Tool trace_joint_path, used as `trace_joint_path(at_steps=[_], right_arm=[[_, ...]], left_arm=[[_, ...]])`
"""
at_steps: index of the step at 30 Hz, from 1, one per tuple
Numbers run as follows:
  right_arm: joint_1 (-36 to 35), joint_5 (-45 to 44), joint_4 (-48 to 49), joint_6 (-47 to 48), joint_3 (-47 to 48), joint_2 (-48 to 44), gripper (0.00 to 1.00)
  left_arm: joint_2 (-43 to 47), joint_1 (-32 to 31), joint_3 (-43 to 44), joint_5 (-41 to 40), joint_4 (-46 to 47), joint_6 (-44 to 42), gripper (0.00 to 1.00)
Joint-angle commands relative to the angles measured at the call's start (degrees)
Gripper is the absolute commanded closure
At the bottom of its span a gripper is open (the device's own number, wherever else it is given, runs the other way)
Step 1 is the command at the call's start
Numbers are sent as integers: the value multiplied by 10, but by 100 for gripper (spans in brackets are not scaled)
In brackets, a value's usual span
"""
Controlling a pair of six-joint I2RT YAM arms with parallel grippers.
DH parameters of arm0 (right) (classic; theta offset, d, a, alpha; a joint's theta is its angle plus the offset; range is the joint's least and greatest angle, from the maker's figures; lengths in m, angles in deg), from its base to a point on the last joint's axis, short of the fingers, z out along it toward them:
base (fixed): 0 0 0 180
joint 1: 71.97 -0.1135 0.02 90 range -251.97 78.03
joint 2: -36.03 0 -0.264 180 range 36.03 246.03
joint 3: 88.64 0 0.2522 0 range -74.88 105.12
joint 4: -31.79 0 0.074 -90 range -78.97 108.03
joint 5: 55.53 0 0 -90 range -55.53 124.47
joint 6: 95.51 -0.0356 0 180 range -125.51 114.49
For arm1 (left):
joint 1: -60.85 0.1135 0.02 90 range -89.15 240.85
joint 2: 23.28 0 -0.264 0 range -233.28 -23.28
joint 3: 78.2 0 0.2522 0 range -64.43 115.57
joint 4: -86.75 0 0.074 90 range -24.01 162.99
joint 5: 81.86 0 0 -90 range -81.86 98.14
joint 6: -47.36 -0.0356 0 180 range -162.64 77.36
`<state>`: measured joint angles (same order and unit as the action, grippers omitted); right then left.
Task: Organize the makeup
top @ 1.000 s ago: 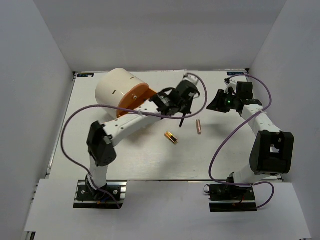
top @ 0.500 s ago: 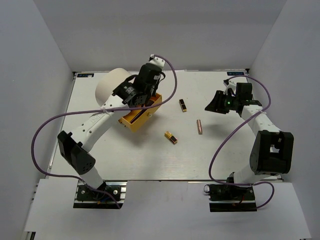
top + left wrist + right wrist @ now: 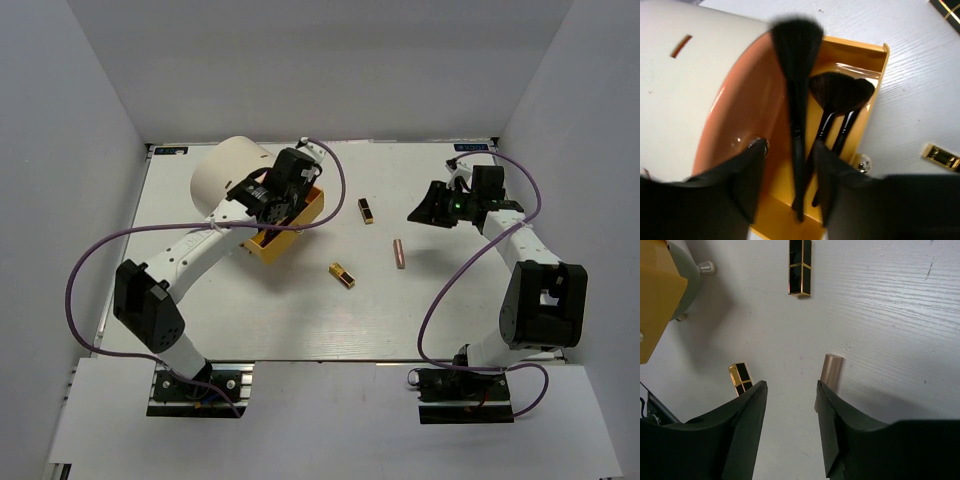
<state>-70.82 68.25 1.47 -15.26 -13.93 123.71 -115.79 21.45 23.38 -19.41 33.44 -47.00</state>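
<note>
My left gripper (image 3: 287,196) hovers over the open orange drawer (image 3: 296,228) of the cream cylinder. In the left wrist view it (image 3: 791,146) is open. A large black brush (image 3: 796,75) lies between the fingers with a gap on each side. Two more black brushes (image 3: 837,100) lie beside it in the drawer (image 3: 875,80). On the table lie a black-and-gold lipstick (image 3: 366,210), a gold lipstick (image 3: 342,274) and a rose-gold tube (image 3: 399,253). My right gripper (image 3: 428,208) is open and empty above the table. Its wrist view (image 3: 790,385) shows the tube (image 3: 831,372) and both lipsticks (image 3: 800,266) (image 3: 741,377).
The big cream cylinder (image 3: 225,172) lies on its side at the back left, its orange front towards the drawer. The drawer's small metal knob (image 3: 862,162) faces the table's middle. White walls enclose the table on three sides.
My left arm swung from the table's middle to the drawer, carrying a black brush. Its jaws now stand open round the brush in the drawer. The right arm has not moved.
</note>
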Motion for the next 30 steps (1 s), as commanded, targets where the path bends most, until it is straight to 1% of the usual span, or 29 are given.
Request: trace_joint_path(at_steps=[1,2,4,5,7,8,9,10,11,12,13,14,15,17,19,21,23,25,28,29,30], right_arm=[[0,25,6,19,0,-5,48],[-1,33,6,21,0,-5,47],[-2,41,6,27,-1,-5,46],[-2,51,6,32,0,-3,45],[-4,66,6,39,-1,-1,47],[-4,72,6,44,0,0,50],[-4,81,7,49,0,1,60],[-6,101,9,55,0,3,87],[-7,109,11,63,1,5,100],[-8,117,12,67,2,6,100],[-9,133,11,70,3,8,100],[-11,137,11,77,4,8,100],[-10,138,11,79,6,8,100],[-11,136,9,83,8,9,100],[-10,132,8,84,9,12,100],[-11,130,6,88,12,13,100],[-11,125,6,88,12,13,100],[-11,121,6,84,10,14,100],[-11,123,8,73,9,19,100],[-11,123,10,72,9,20,100],[-11,124,11,70,9,19,100]], left_arm=[[50,3,-3,4,19,1,40],[53,3,-3,5,21,2,33],[58,3,8,6,21,8,30],[61,3,15,9,19,11,26],[65,3,31,21,18,20,26],[68,3,45,29,18,25,27],[72,3,49,72,22,32,39],[75,3,49,103,26,37,50],[77,3,42,133,32,58,63],[74,-4,40,182,33,76,87],[71,-4,34,215,33,83,94],[66,-4,32,244,33,93,97],[53,-4,27,307,35,106,97],[40,-4,14,346,40,119,95],[23,-9,10,367,40,132,93],[10,-9,9,363,35,141,90],[0,-9,12,334,18,144,82],[-21,-9,26,313,1,143,80],[-61,-15,47,284,-40,136,80],[-67,-15,48,255,-50,133,81],[-72,-15,47,244,-50,132,81]])
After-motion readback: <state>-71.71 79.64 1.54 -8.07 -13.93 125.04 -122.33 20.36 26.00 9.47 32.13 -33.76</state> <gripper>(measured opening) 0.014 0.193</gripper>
